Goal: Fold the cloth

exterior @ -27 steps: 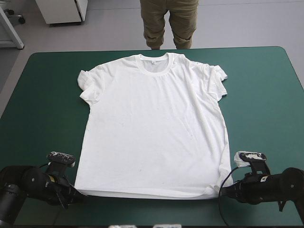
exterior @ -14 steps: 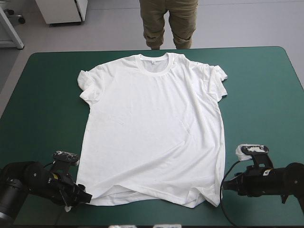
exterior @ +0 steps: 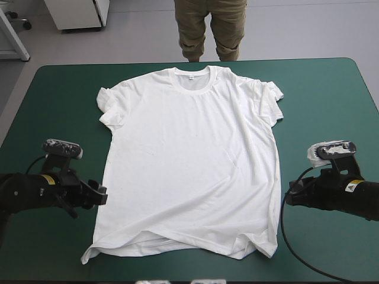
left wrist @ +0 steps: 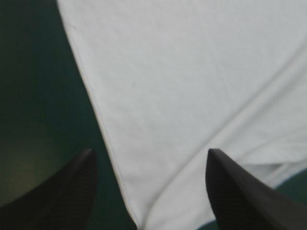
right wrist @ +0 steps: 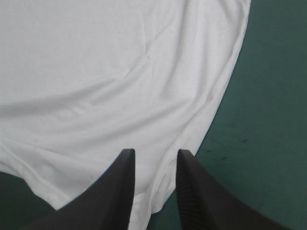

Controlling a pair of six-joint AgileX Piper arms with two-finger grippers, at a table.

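The white T-shirt (exterior: 189, 160) lies spread flat on the teal-green cover, collar toward the far edge, its hem rumpled and creased near the front edge. My left gripper (exterior: 99, 194) hovers at the shirt's left side edge, open. In the left wrist view its fingers (left wrist: 72, 187) stand wide apart, and the T-shirt's (left wrist: 192, 86) edge runs between them on the table. My right gripper (exterior: 291, 195) sits just off the shirt's right side edge. The right gripper (right wrist: 156, 152) shows a narrow gap, open, and the T-shirt (right wrist: 96, 72) lies ahead of and under it.
Bands of teal-green cover (exterior: 59, 106) run along both sides of the shirt, where the arms hover. The hem's corners lie close to the table's front edge (exterior: 177, 279).
Both grippers let go of the hem corners and opened. They then moved away from the front edge, along the shirt's sides. The dropped hem has settled in folds.
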